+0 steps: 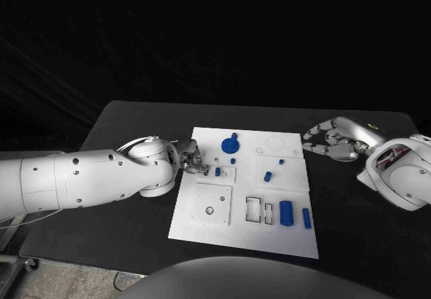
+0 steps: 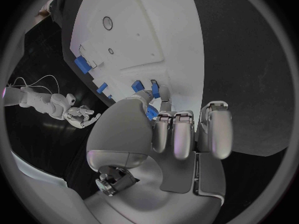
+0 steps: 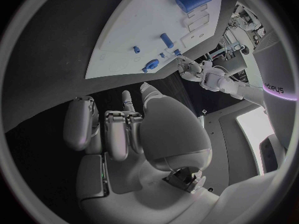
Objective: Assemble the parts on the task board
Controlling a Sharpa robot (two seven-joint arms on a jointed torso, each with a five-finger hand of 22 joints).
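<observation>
L robot hand [image 1: 190,157] curled at task board [image 1: 225,230] edge, R robot hand [image 1: 334,141] off-board.

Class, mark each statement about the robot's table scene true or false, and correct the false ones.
1. The left hand is at the board's edge. True.
2. The right hand rests on the board. False: it is off the board, over the black table.
3. The right hand holds a blue part. False: it holds nothing.
4. A blue gear sits on the board. True.
5. The large blue cylinder lies beside rectangular slots. True.
</observation>
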